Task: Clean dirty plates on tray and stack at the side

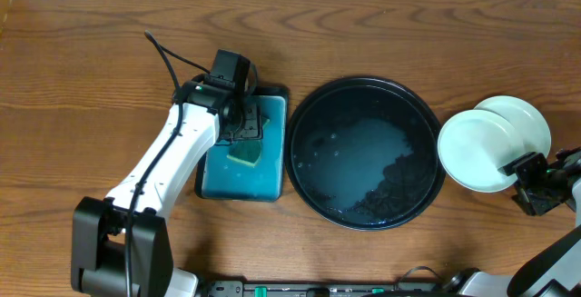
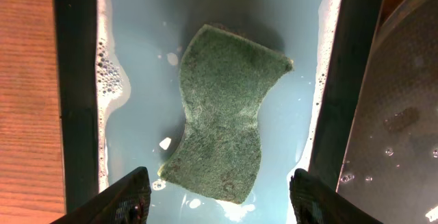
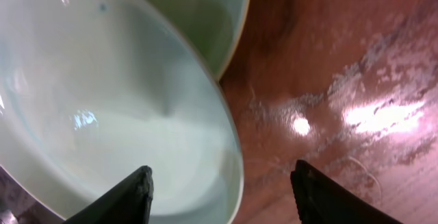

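The round black tray holds only soapy water. Two pale plates lie on the counter at its 3 o'clock, the upper one shifted toward 8 o'clock, so I judge the washing done and the next move to be squaring this pile. The right hand is part open at the pile's 5 o'clock, the rim between its fingers but not gripped. The left hand hangs released over the green sponge in the rectangular tray.
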Controlling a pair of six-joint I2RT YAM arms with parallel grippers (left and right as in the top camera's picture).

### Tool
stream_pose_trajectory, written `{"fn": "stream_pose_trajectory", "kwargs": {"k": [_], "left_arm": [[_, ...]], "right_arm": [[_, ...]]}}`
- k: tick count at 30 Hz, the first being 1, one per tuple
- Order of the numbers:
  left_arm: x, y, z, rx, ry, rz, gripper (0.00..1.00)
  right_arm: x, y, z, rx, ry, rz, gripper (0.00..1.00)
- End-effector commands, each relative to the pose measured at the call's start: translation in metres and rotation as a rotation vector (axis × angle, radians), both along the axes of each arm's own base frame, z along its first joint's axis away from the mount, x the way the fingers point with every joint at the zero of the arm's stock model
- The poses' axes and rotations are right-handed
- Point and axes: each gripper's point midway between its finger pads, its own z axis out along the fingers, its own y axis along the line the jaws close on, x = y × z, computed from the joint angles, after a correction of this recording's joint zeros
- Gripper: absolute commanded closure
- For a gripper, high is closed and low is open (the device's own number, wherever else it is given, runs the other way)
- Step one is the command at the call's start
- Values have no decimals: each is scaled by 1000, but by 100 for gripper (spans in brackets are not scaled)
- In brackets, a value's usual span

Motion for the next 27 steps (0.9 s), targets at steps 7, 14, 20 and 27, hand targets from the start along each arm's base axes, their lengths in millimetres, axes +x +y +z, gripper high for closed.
{"fn": "stream_pose_trajectory", "kwargs": {"k": [7, 14, 20, 27], "left_arm": [[5, 21, 43, -27, -124, 63, 29], [1, 52, 60, -28, -155, 150, 28], [-3, 64, 58, -20, -131, 184, 28], [-7, 66, 56, -17, -114, 188, 23]], "right_arm": [[-19, -13, 42, -134, 24, -19, 30], [22, 26, 106, -189, -306, 283, 24], [38, 60, 117, -261, -350, 489, 19], [51, 105, 114, -328, -342, 719, 13]]}}
